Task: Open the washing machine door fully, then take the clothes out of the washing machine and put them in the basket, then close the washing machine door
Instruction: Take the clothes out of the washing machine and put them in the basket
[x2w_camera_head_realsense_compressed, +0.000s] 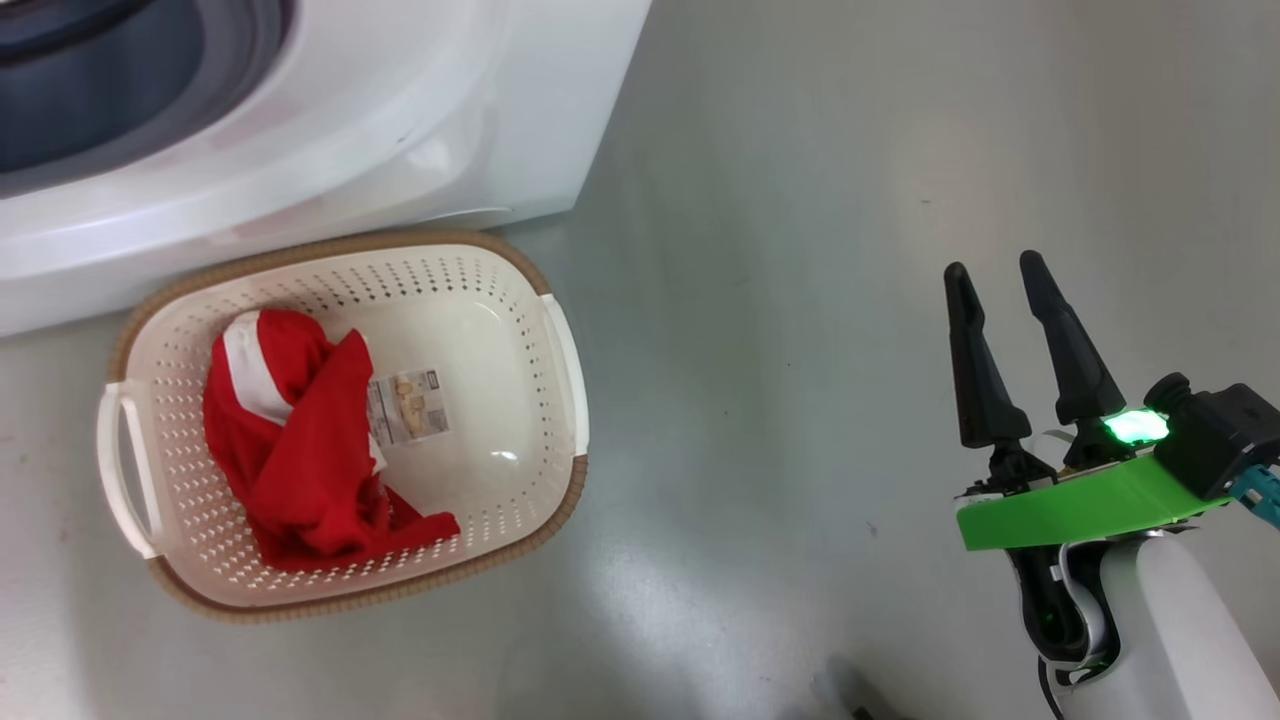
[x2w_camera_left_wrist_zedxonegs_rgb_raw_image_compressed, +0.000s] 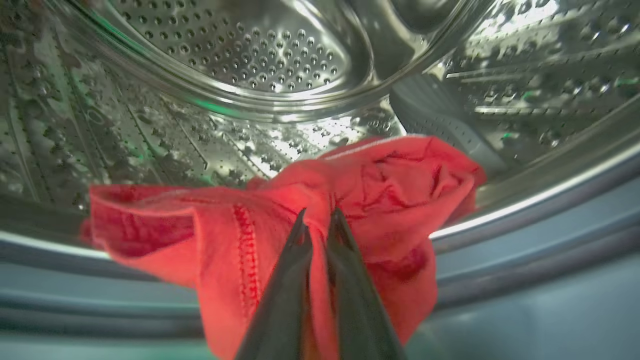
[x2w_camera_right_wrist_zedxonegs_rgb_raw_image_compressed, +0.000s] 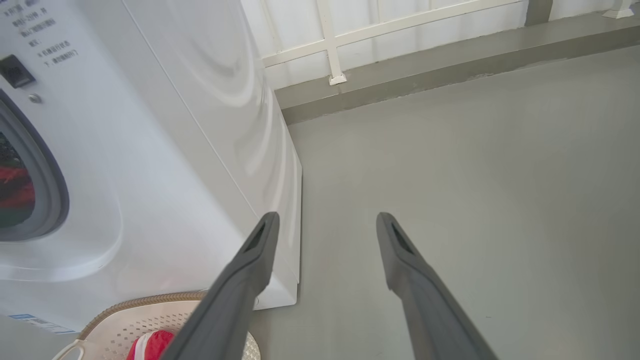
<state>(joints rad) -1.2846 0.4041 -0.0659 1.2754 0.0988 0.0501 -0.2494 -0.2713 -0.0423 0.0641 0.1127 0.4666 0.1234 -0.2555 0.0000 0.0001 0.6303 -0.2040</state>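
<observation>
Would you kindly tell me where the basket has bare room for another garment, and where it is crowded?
In the basket, the right half is bare, from the label sticker to the right handle and up to the wall nearest the washing machine. The left half is crowded: the red clothes heap there, reaching the near wall.

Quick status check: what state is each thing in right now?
washing machine: opening uncovered
drum garment: bunched at front, gripped
left gripper: shut on drum garment
basket: upright
basket garment: lying inside basket
right gripper: open, empty
</observation>
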